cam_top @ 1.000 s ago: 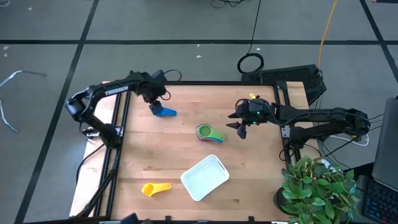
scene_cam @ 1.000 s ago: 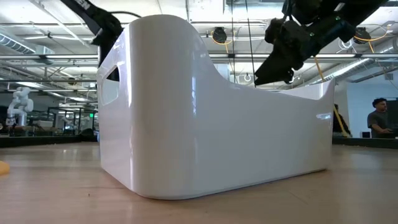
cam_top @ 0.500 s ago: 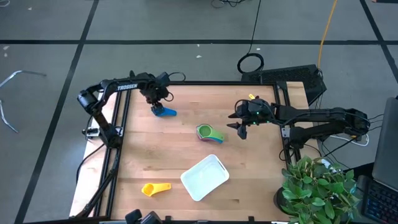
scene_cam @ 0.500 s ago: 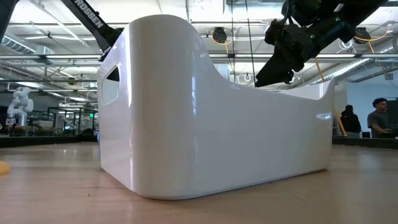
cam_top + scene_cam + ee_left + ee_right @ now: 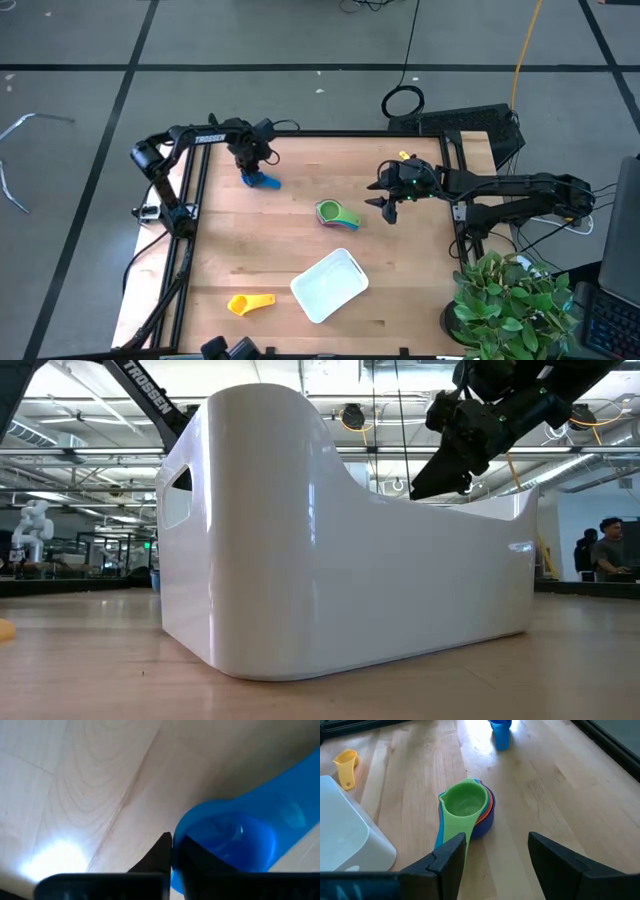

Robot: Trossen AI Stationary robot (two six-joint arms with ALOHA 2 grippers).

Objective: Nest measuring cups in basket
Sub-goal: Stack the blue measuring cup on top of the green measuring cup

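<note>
A blue measuring cup [image 5: 266, 181] sits at the table's far left, and my left gripper [image 5: 252, 163] is shut on it from above. A nested stack of cups, green on top [image 5: 335, 213] [image 5: 465, 802], rests on its bottom near the table's middle. My right gripper [image 5: 388, 205] hovers open just right of the stack, touching nothing. The white basket [image 5: 328, 285] stands near the front edge on its base. A yellow cup [image 5: 250, 303] lies to the left of the basket. My left gripper pinches the rim of the blue cup's bowl [image 5: 176, 851], on the side away from the handle [image 5: 300, 785]. One finger [image 5: 200, 857] is inside the bowl and the other [image 5: 155, 857] outside. The fingers come from above, pointing down. The cup looks upright on the table.
The basket's white wall [image 5: 340, 540] fills most of the low view, with my right arm [image 5: 470, 420] above it. Bare wood lies between the blue cup and the stack. A potted plant [image 5: 510, 300] stands off the table's near right corner.
My left arm has reached down onto the blue cup, and its fingers have shut on the bowl's rim. The cup stays about where it was.
</note>
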